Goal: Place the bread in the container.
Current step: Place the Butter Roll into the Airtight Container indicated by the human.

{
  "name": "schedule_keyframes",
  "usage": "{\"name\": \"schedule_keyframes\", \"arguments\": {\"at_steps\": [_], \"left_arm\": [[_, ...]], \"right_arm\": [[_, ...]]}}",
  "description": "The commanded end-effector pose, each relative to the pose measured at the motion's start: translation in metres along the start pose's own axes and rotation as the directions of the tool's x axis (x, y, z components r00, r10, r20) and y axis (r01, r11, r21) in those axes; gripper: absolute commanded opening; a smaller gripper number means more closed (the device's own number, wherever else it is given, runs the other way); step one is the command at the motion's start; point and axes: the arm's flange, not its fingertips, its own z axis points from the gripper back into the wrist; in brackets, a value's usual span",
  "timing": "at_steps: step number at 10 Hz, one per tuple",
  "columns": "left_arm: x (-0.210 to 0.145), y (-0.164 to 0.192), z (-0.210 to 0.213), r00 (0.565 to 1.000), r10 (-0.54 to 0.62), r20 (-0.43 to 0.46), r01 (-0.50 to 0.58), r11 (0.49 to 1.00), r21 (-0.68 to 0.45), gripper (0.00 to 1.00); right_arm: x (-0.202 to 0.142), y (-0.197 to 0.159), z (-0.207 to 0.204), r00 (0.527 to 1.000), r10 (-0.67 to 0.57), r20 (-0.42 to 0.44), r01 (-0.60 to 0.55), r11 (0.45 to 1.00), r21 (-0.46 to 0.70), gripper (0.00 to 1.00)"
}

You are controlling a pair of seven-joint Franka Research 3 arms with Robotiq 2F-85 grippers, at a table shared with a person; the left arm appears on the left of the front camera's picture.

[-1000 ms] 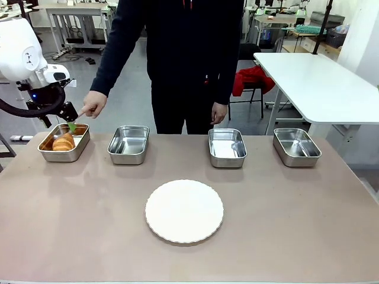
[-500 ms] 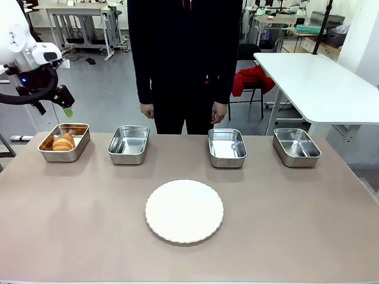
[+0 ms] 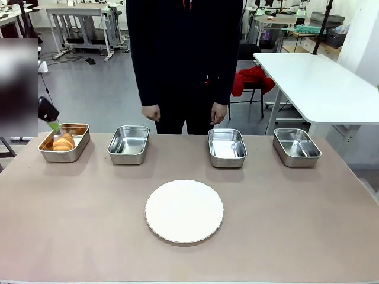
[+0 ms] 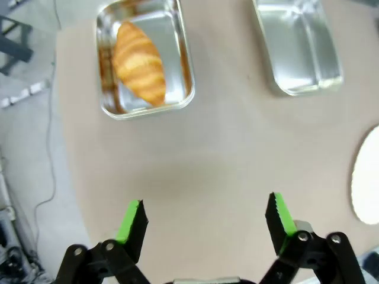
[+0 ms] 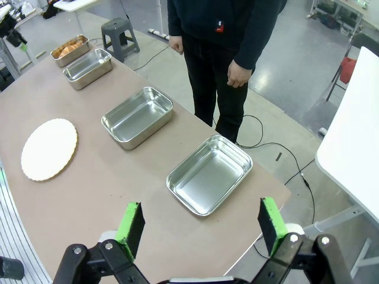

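Since a second ago the left hand (image 3: 52, 121) has pulled up and away from the container (image 3: 64, 142) toward the table's left edge, and the person's hand (image 3: 151, 112), which was pointing by that pan, has dropped back to the person's side. Seen from the front, just one black finger with its green pad shows beside the far left corner of the table, above and clear of the container's rim. From the left wrist, the left hand (image 4: 204, 222) has its fingers spread wide with nothing between them, over bare table (image 4: 225, 154). The bread (image 4: 139, 63) lies lengthwise inside the container (image 4: 183, 59), a golden-brown croissant resting on the pan floor. This container sits at the far left corner of the table, first in a row of four steel pans along the far edge. Next to it stands an empty second pan (image 3: 128, 144), then a third pan (image 3: 227, 147) and a fourth pan (image 3: 296, 146) toward the far right corner. A round white plate (image 3: 184, 211) lies near the middle of the table, apart from the pans. In the right wrist view the right hand (image 5: 201, 228) also stands wide open and holds nothing, above the right end of the table.
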Motion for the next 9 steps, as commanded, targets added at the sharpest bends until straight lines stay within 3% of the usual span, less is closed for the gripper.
{"name": "schedule_keyframes", "arguments": {"at_steps": [1,3,4,5,9], "left_arm": [[-0.036,-0.004,-0.007,1.000,-0.005,0.022,0.006,0.998,-0.055,1.00],[-0.039,-0.004,-0.020,0.998,-0.053,0.030,0.056,0.990,-0.130,1.00],[-0.028,-0.005,-0.028,0.992,-0.120,-0.036,0.114,0.983,-0.142,1.00],[-0.042,-0.011,-0.013,1.000,-0.022,0.001,0.022,0.998,-0.058,1.00],[-0.042,-0.011,-0.013,1.000,-0.022,0.001,0.022,0.998,-0.058,1.00]], "right_arm": [[0.002,0.000,0.000,1.000,0.008,0.020,-0.008,1.000,0.002,1.00],[0.002,0.000,0.000,1.000,0.008,0.020,-0.008,1.000,0.002,1.00],[0.002,0.000,0.000,1.000,0.008,0.020,-0.008,1.000,0.002,1.00],[0.002,0.000,0.000,1.000,0.008,0.020,-0.008,1.000,0.002,1.00],[0.002,0.000,0.000,1.000,0.008,0.020,-0.008,1.000,0.002,1.00]]}}
